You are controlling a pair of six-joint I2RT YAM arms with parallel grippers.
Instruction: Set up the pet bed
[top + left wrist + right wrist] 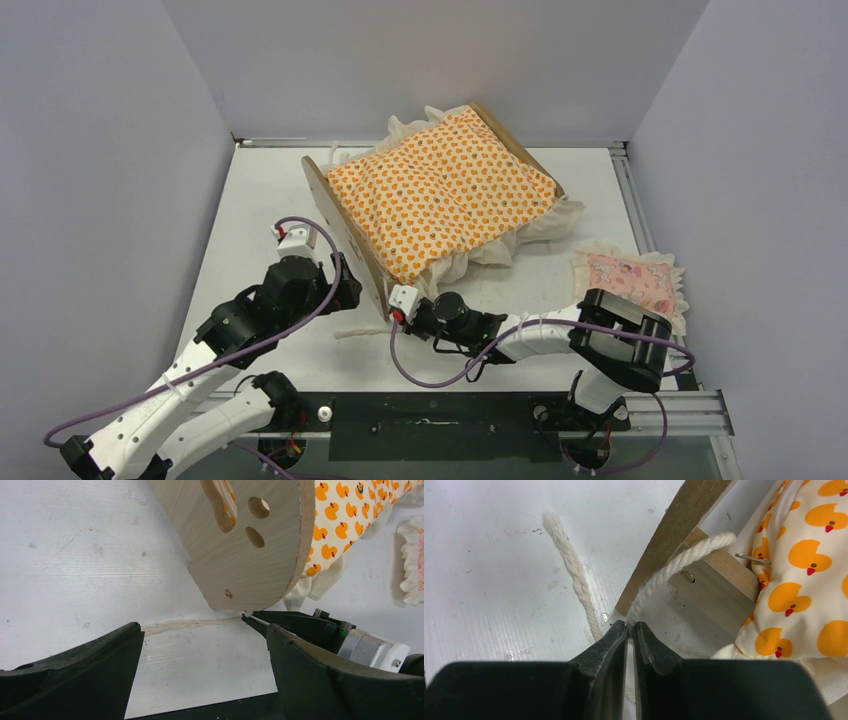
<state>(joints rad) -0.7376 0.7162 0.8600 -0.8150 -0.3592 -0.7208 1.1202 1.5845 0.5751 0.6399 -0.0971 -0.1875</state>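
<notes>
A robot lab cell — plain grey partition walls (430,60) box in a white table (260,190) from 9 through 12 to 3 o'clock, aluminium framing rail (700,410) at 6 o'clock.

Bright, even light throughout, with soft shadows and sharp focus.

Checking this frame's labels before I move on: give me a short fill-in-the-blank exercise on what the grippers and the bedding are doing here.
1. The right gripper is shut on a white ____ at the pet bed's lower corner.
2. The left gripper stands ____, holding nothing.
3. The mattress in the bed is printed with orange ____.
4. The pink frilled pillow lies on the ____, outside the bed.
Missing words: rope; open; ducks; table.
</notes>
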